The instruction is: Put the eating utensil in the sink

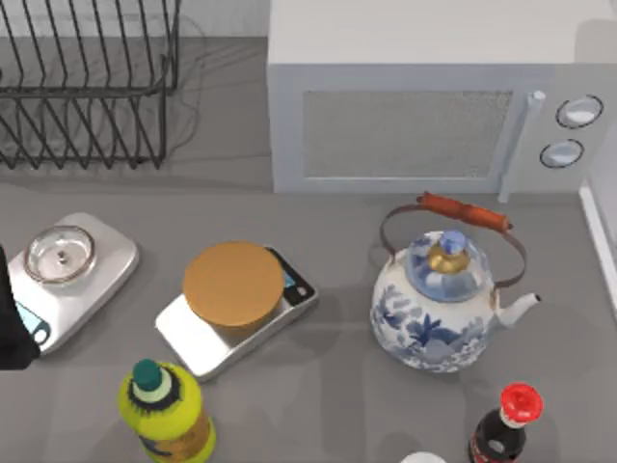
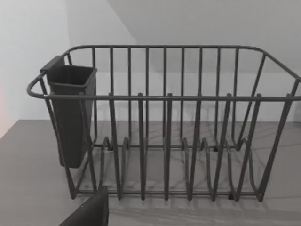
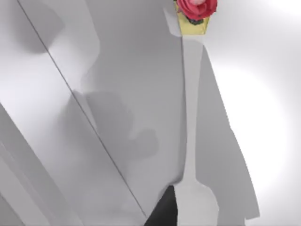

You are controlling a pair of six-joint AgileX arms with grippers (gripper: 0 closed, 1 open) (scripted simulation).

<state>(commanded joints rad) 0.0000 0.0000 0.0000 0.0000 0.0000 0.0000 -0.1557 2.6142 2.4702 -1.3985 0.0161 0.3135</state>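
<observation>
Right hand, finger state indiscernible, poised over a rose-handled spoon lying on pale basin floor. Left arm beside the glass-topped scale; dish rack ahead, teapot well apart.

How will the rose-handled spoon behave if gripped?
The spoon looks thin, flat and smooth, so it is probably stiff, light and slippery. The rose ornament may make that end heavier, tipping it.
</observation>
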